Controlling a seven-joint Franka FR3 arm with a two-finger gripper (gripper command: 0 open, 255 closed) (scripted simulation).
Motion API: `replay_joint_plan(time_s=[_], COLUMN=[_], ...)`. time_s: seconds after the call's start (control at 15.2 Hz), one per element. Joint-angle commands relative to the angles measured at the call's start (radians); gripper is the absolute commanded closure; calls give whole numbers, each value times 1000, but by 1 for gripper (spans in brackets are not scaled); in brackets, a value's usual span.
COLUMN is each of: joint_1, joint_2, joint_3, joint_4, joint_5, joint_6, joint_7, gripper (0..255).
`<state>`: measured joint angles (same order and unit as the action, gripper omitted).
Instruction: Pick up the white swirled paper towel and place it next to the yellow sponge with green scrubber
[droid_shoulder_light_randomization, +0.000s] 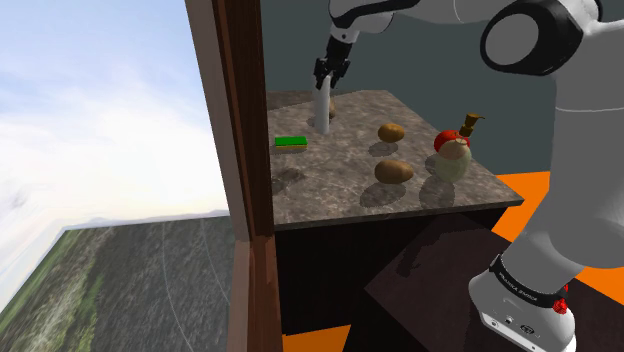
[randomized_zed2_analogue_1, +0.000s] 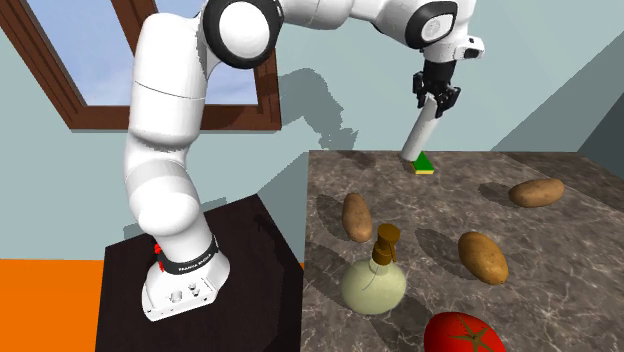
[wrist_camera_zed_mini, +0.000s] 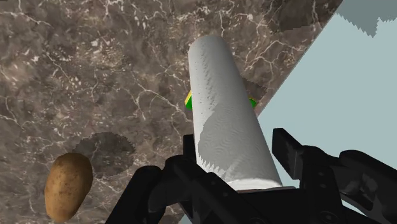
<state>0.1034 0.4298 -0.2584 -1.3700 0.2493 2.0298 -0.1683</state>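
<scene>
Since the roll (wrist_camera_zed_mini: 226, 114) hangs tilted in the gripper (randomized_zed2_analogue_1: 438, 102), whose fingers pinch its upper end, the pickup looks done. Its lower end is just beside or over the sponge (randomized_zed2_analogue_1: 424, 165), near the counter's (randomized_zed2_analogue_1: 420, 215) far edge. Setting it down and letting go remain. In the wrist view the roll hides most of the sponge, and I cannot tell whether the roll touches the counter.

I work over a dark marbled stone counter (randomized_zed2_analogue_1: 570, 262). A cream bottle (randomized_zed2_analogue_1: 374, 282) with a brown top stands on it near one edge. A red tomato (randomized_zed2_analogue_1: 462, 336) sits just beside the bottle. One potato (randomized_zed2_analogue_1: 356, 216) lies close to the bottle, another potato (randomized_zed2_analogue_1: 483, 256) lies near it, and a third potato (randomized_zed2_analogue_1: 537, 191) is farther off. A green-and-yellow sponge (randomized_zed2_analogue_1: 424, 166) lies well apart from the bottle, at the opposite end.
</scene>
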Motion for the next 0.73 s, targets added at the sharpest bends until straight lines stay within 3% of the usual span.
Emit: replay_joint_plan(time_s=[0.0, 0.66], joint_1=[-1, 5], joint_2=[70, 82], joint_3=[8, 15], joint_4=[84, -30], joint_5=[8, 22], joint_6=[-13, 112], joint_7=[16, -7], gripper=[255, 255])
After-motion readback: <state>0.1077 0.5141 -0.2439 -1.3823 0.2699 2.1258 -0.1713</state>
